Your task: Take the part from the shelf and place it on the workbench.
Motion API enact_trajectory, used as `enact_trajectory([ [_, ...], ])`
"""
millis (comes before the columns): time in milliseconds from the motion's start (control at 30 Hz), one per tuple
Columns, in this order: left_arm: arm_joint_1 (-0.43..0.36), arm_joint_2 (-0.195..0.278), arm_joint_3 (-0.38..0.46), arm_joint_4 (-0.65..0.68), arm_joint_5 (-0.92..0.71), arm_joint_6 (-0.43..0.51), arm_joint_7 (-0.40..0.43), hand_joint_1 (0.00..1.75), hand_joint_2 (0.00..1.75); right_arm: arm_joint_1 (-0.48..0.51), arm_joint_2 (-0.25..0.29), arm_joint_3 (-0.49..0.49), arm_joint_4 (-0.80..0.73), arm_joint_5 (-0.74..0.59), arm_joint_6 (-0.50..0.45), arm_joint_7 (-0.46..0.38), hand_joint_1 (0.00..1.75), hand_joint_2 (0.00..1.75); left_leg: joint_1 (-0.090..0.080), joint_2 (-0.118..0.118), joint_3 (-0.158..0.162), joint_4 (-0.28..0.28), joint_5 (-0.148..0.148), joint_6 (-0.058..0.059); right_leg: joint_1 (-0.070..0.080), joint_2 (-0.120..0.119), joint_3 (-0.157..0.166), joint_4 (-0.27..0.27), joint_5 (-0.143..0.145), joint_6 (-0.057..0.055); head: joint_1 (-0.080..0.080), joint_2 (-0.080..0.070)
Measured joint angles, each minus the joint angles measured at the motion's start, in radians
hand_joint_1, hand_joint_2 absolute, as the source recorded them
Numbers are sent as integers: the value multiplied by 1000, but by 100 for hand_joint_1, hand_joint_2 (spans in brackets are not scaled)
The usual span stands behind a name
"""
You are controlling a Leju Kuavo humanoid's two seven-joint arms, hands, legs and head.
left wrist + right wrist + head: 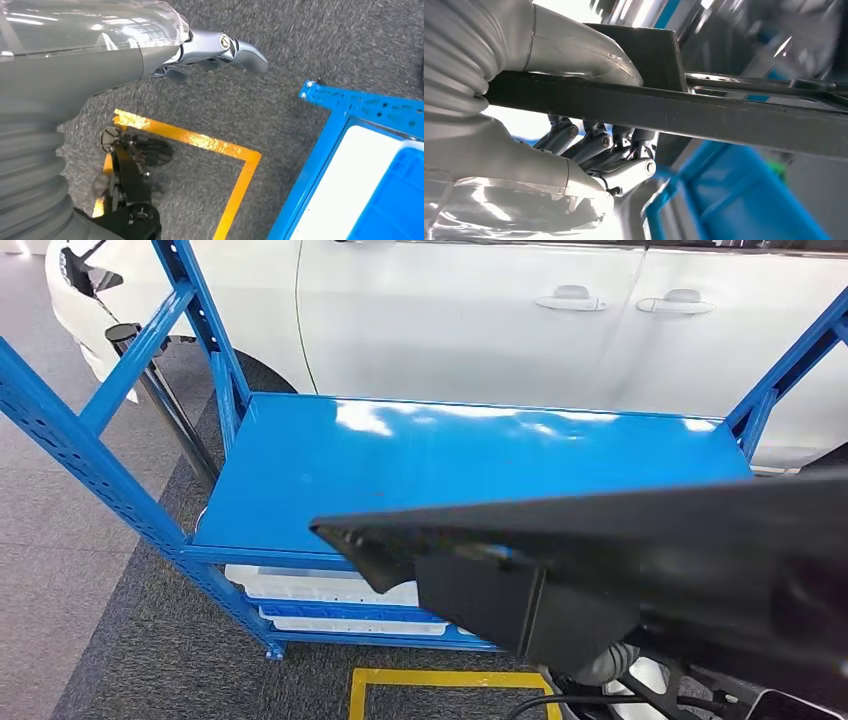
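Note:
A long black part (600, 540) with a boxy bracket hangs close before me at the lower right, in front of the blue shelf (450, 460). My right hand (594, 155) grips it, the thumb on one side of the part's flat black bar (724, 117) and the silver-grey fingers curled against the other. The shelf's top board is bare and glossy. My left hand (210, 47) hangs over the grey carpet, holding nothing, its fingers stretched out loosely.
A white car (500, 310) stands right behind the shelf. White trays (320, 585) lie on the shelf's lower levels. Yellow tape (450, 680) marks a square on the carpet before the shelf. A corner of the shelf frame (350, 105) is near my left hand.

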Motion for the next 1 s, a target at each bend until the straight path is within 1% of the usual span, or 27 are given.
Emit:
enact_trajectory([
  [33, -1, 0, 0, 0, 0, -2, 3, 0, 175, -3, -3, 8, -2, -5, 8, 0, 175, 175, 0, 0, -1, -1, 2, -4, 4, 1, 18, -39, 13, -5, 0, 0],
  [67, -2, 0, 0, 0, 0, -3, 6, 0, 175, -6, -6, 14, -2, -9, 14, 0, 175, 175, 0, 0, -3, -2, 4, -10, 7, 1, 23, -55, 16, -9, 0, 0],
  [100, -2, 0, 0, 0, 0, -3, 8, 0, 175, -10, -8, 18, -2, -12, 20, 0, 175, 175, 0, 0, -5, -4, 7, -16, 10, 2, 20, -55, 21, -13, 0, 0],
  [167, -1, 0, 0, 0, 0, -3, 12, 0, 175, -19, -11, 22, -2, -14, 26, 0, 175, 175, 0, 1, -7, -4, 7, -28, 7, 0, 18, -66, 29, -23, 0, 0],
  [200, -1, 0, 0, 0, 0, -3, 15, 0, 175, -24, -11, 24, -1, -14, 26, 0, 175, 175, -1, 1, -15, 13, -7, -32, 4, -2, 18, -74, 35, -29, 0, 0],
  [233, -1, 0, 0, 0, 0, -3, 18, 0, 175, -28, -12, 25, -1, -15, 26, 0, 175, 175, -2, 2, -29, 47, -32, -34, 2, -3, 16, -82, 41, -35, 0, 0],
  [300, 0, 2, 0, 0, 0, -2, 28, 0, 175, -32, -13, 30, 2, -18, 26, 0, 175, 175, -2, 2, -77, 168, -107, -36, 5, -5, 8, -86, 49, -43, 0, 0],
  [333, 1, 2, 0, 0, 0, -1, 33, 0, 175, -33, -14, 32, 4, -21, 27, 1, 175, 175, -2, 2, -97, 225, -134, -36, 7, -5, 2, -85, 53, -44, 0, 0],
  [367, 2, 3, 0, 0, 0, 0, 39, 0, 175, -34, -15, 35, 7, -25, 29, 1, 175, 175, -2, 2, -106, 258, -146, -37, 9, -6, -4, -82, 56, -44, 0, 0],
  [400, 3, 4, 0, 0, 0, 1, 43, 0, 175, -35, -16, 38, 10, -28, 30, 1, 175, 175, -2, 2, -95, 252, -138, -36, 10, -6, -10, -78, 59, -43, 0, 0],
  [433, 3, 5, 0, 0, 0, 2, 45, 0, 175, -36, -16, 41, 12, -31, 31, 1, 175, 175, -2, 3, -65, 207, -116, -35, 10, -6, -16, -73, 61, -42, 0, 0],
  [467, 3, 6, 0, 0, 0, 2, 47, 0, 175, -37, -17, 43, 14, -32, 32, 1, 175, 175, -2, 3, -22, 138, -89, -33, 10, -6, -21, -67, 62, -40, 0, 0],
  [500, 2, 6, 0, 0, 0, 2, 47, 0, 175, -39, -17, 44, 16, -33, 32, 0, 175, 175, -4, 3, 15, 73, -71, -29, 12, -6, -27, -59, 63, -37, 0, 0],
  [533, 1, 7, 0, 0, 0, 2, 47, 0, 175, -40, -17, 45, 17, -33, 32, 0, 175, 175, -5, 2, 40, 26, -61, -24, 13, -5, -32, -52, 63, -33, 0, 0],
  [567, 0, 7, 0, 0, 0, 2, 48, 0, 175, -41, -18, 46, 17, -33, 32, 0, 175, 175, -8, 2, 51, 2, -58, -19, 14, -5, -35, -48, 64, -28, 0, 0],
  [600, 1, 7, 0, 0, 0, 2, 48, 0, 175, -42, -18, 46, 18, -33, 32, 0, 175, 175, -11, 1, 49, -3, -59, -13, 14, -5, -37, -47, 67, -22, 0, 0],
  [667, 2, 6, 0, 0, 0, 4, 52, 0, 175, -43, -19, 47, 18, -37, 33, 1, 175, 175, -9, 2, 47, -7, -46, -3, 12, -3, -39, -46, 71, -11, 0, 0],
  [700, 1, 6, 0, 0, 1, 7, 57, 0, 175, -45, -19, 47, 19, -41, 33, 1, 175, 175, -6, 4, 45, -9, -37, 3, 11, -1, -44, -35, 60, -4, 0, 0],
  [733, 1, 5, 0, 0, 1, 11, 62, 0, 175, -47, -19, 47, 20, -46, 34, 1, 175, 175, -3, 6, 42, -11, -29, 8, 9, 0, -56, -5, 33, 3, 0, 0],
  [767, 0, 5, 0, 0, 1, 15, 67, 0, 175, -50, -19, 47, 23, -52, 35, 1, 175, 175, -2, 7, 37, -11, -22, 11, 6, 1, -75, 44, -5, 10, 0, 0],
  [800, 0, 5, 0, 0, 2, 18, 72, 0, 175, -53, -19, 47, 27, -56, 35, 1, 175, 175, -2, 7, 29, -11, -17, 13, 2, 1, -99, 109, -48, 17, 0, 0],
  [833, 1, 5, 0, 0, 2, 21, 76, 0, 175, -56, -19, 48, 33, -58, 34, 1, 175, 175, -2, 7, 22, -10, -13, 12, -3, 1, -120, 174, -84, 22, 0, 0],
  [867, 2, 5, 0, 0, 2, 24, 79, 0, 175, -58, -20, 48, 39, -60, 32, 1, 175, 175, -2, 7, 15, -9, -9, 11, -7, 1, -129, 215, -101, 25, 0, 0],
  [900, 3, 5, 0, 0, 1, 26, 82, 0, 175, -59, -20, 49, 44, -61, 31, 1, 175, 175, -2, 7, 10, -9, -6, 10, -9, 0, -121, 221, -101, 26, 0, 0],
  [933, 3, 5, 0, 0, 1, 27, 84, 0, 175, -61, -21, 51, 48, -62, 29, 1, 175, 175, -2, 6, 6, -8, -3, 8, -11, 0, -95, 190, -84, 26, 0, 0],
  [967, 3, 5, 0, 0, 0, 29, 86, 0, 175, -64, -22, 52, 51, -63, 28, 1, 175, 175, -2, 6, 3, -8, -1, 6, -12, 0, -50, 121, -55, 23, 0, 0],
  [1000, 3, 5, 0, 0, 0, 29, 86, 0, 175, -68, -22, 52, 54, -64, 27, 1, 175, 175, -2, 5, 1, -8, 2, 2, -11, 1, -4, 47, -34, 18, 0, 0],
])
